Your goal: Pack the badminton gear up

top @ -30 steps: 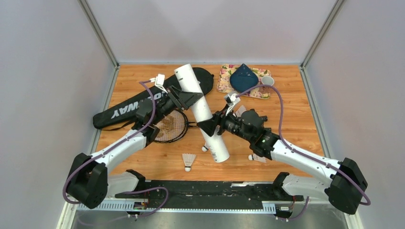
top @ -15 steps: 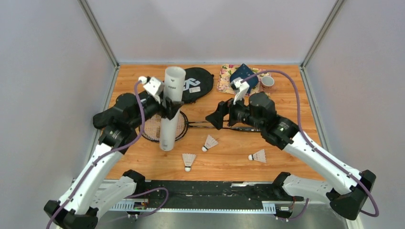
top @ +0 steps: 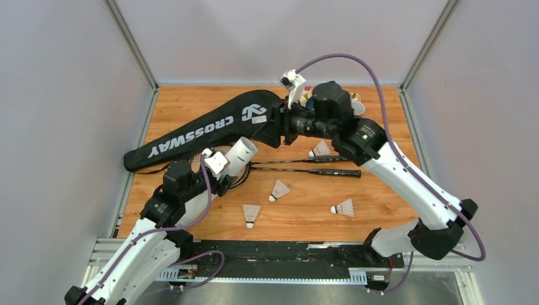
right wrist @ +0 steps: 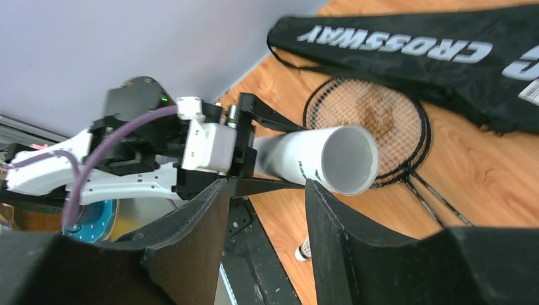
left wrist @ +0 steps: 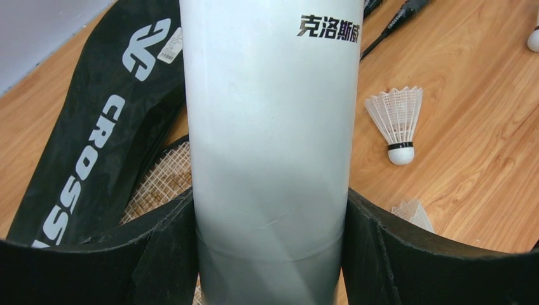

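My left gripper [top: 227, 173] is shut on the white tube [top: 240, 154] and holds it tilted above the two black rackets [top: 219, 170], open mouth up and to the right. In the left wrist view the tube [left wrist: 270, 121] fills the gap between both pads [left wrist: 162, 244]. My right gripper [top: 277, 126] is open and empty, raised over the wide end of the black CROSSWAY cover [top: 191, 135]. In the right wrist view the tube's open mouth [right wrist: 347, 160] shows just past my gripper [right wrist: 266, 187]. Several white shuttlecocks lie on the table, one [top: 251, 213] at the near side.
The racket handles [top: 318, 171] stretch right across the table's middle. Other shuttlecocks lie at the centre [top: 278, 189], the right [top: 343, 208] and near the handles [top: 320, 150]. The small cup [top: 356, 105] and the floral tray at the back right are mostly hidden behind my right arm.
My left arm pulled back toward the near edge with the tube and tilted it from upright to slanted. My right arm rose over the cover's wide end.
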`<state>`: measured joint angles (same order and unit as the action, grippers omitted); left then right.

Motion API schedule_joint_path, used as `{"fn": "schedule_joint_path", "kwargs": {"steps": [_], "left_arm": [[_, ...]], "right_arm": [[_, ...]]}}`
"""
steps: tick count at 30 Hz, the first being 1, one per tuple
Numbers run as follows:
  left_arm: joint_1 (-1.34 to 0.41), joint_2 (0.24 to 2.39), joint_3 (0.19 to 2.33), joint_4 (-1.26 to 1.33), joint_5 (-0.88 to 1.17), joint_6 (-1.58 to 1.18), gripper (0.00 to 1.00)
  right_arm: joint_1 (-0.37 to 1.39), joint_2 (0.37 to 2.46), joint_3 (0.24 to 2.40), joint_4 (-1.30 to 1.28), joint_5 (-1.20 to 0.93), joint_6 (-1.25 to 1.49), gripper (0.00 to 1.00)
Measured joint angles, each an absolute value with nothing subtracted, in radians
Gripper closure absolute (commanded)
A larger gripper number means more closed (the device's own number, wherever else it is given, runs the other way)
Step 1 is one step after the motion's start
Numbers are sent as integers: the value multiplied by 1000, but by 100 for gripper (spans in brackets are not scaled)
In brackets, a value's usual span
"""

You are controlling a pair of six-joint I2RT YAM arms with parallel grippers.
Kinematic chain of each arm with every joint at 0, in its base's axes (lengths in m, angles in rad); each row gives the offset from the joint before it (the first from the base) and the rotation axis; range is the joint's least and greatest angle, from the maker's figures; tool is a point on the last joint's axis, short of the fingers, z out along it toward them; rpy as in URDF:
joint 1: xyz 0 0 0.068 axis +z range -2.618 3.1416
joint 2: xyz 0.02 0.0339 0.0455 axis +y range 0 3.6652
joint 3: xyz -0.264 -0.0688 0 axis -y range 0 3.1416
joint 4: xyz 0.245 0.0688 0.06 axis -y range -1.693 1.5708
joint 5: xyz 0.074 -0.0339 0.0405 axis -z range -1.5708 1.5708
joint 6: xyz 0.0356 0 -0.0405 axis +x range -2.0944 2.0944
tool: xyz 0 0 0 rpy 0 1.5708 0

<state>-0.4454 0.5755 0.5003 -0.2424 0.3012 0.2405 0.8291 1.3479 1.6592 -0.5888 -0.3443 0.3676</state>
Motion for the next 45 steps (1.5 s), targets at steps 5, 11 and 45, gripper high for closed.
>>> {"fn": "schedule_joint_path", "kwargs": {"steps": [5,11,45], "left_arm": [[-445,567,498,-230,328,241,77],[-445,546,498,-220,360,241,78],[-451,543,496,-159,397,242,98]], "right_arm": [[831,1466,1650,-591,-392,388,41],[830,1528,1618,-585,-462,397,52],[729,1257,1319,-294,-419,660,100]]}}
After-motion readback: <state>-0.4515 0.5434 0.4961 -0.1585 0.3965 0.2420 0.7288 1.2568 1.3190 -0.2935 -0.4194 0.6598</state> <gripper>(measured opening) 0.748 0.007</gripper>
